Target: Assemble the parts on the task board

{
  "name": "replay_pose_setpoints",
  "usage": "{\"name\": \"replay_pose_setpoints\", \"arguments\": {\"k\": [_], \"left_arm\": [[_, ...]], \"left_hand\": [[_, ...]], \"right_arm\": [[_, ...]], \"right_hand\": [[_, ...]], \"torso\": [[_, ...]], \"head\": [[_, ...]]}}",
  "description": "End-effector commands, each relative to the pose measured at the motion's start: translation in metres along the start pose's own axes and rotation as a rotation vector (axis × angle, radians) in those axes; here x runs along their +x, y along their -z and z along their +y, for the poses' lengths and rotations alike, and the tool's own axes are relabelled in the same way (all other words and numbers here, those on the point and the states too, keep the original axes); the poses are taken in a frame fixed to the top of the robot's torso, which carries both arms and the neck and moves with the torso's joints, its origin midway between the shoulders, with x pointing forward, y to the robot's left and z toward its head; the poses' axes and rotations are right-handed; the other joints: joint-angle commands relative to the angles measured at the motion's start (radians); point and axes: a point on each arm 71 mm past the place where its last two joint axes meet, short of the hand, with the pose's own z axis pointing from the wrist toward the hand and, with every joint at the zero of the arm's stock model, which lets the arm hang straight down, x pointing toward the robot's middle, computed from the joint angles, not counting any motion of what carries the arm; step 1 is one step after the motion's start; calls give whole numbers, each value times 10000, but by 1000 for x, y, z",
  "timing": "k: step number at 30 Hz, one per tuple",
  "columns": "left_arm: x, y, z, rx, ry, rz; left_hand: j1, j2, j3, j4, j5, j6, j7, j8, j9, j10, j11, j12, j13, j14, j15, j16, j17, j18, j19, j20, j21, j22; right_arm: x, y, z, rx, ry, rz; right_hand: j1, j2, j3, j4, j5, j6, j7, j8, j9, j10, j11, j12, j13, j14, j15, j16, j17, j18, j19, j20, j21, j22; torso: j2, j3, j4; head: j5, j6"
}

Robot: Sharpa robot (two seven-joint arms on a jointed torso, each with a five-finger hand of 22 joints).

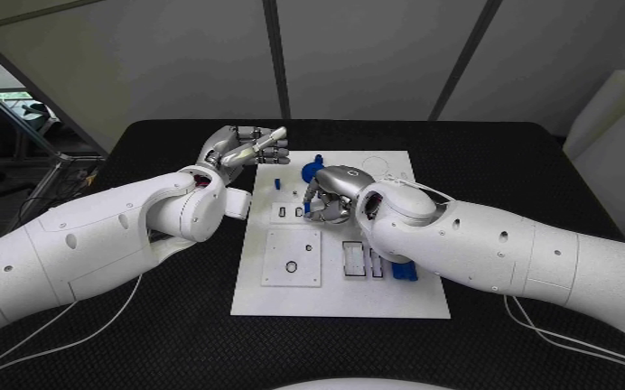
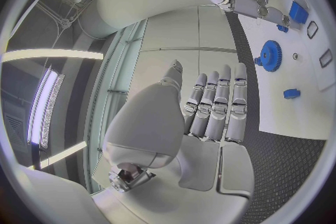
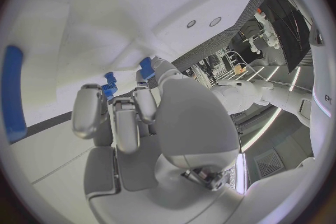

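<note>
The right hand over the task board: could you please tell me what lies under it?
Under the right hand lies the white task board. A small blue part shows at its fingers, seemingly held. The board beneath the palm is covered.

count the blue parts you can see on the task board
4 clearly in the head view: a blue gear by the far edge, a small block on the left, a piece at the right hand, a bar near the right edge. More may hide under that hand.
</note>
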Motion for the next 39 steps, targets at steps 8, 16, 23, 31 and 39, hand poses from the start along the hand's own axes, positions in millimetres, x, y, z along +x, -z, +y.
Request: {"name": "replay_pose_setpoints", "arguments": {"k": [8,16,23,31,39], "left_arm": [[1,-1,-2,108,12,63],[1,-1,-2,102,10,54],[1,-1,-1,93,8,49],[1,-1,-1,83,10,57],[0,-1,-1,82,7,51]], "left_hand": [[33,63,-17,-52,-50,-20,2,-51,-5,-49,21,-66,16,-38,20,-44,15,122,8,49,-56,-15],[33,63,-17,-52,-50,-20,2,-51,-5,-49,21,-66,16,-38,20,-44,15,122,8,49,-56,-15],[33,63,-17,-52,-50,-20,2,-51,-5,-49,21,-66,16,-38,20,-44,15,122,8,49,-56,-15],[32,71,-27,-59,-50,-19,4,-51,-4,-47,22,-65,16,-42,21,-52,23,122,4,51,-59,-18],[31,78,-34,-64,-50,-19,3,-50,-4,-46,22,-65,17,-44,22,-58,29,122,1,52,-61,-20]], "right_arm": [[7,1,-2,138,189,559],[6,1,-2,175,158,438],[5,1,-3,205,110,247],[4,1,-3,252,61,84],[-1,2,-2,127,-242,-559]], "right_hand": [[-156,-88,-12,77,-67,-225,71,-169,-63,-179,66,-147,-95,836,98,-18,1742,-27,-131,55,-100,-91],[-216,-157,-9,108,-59,-467,167,-302,-119,-305,147,-287,-201,814,164,-58,1670,-5,-214,110,-176,-200],[-336,-270,-58,186,-112,-769,258,-431,-161,-639,239,-722,-572,783,248,-113,1576,20,-300,192,-260,-313],[-533,-413,-216,372,-448,-1059,322,-506,-164,-899,310,-982,-832,730,315,-206,1416,61,-431,267,-391,-491],[-645,-628,-567,753,-443,-1682,475,-625,-185,-1371,453,-1431,-1326,660,434,-321,1224,110,-605,370,-572,-734]], "torso": [[0,5,-2],[0,6,-8],[2,8,-6],[-2,4,-2],[-2,6,-3]], "head": [[15,-29],[25,-37],[30,-41],[26,-39],[33,-36]]}}
